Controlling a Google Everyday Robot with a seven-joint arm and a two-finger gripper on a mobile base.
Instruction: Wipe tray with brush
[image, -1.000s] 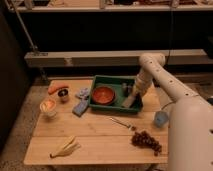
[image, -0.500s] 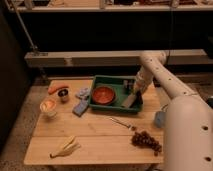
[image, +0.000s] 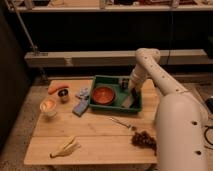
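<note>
Lighting: we log warm, soft light on the table (image: 100, 137); dark backdrop; gripper (image: 131, 96), over the tray's (image: 107, 77) right end, shadowed.

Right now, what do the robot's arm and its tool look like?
The arm is off-white and made of thick, rounded tubular segments with a bulbous elbow joint. It narrows toward the wrist. No cables show on it. The tool at its end is dark, almost black, and is over the right end of the green tray.

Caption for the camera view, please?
Gripper over the tray, at the brush, beside the bowl.
</note>
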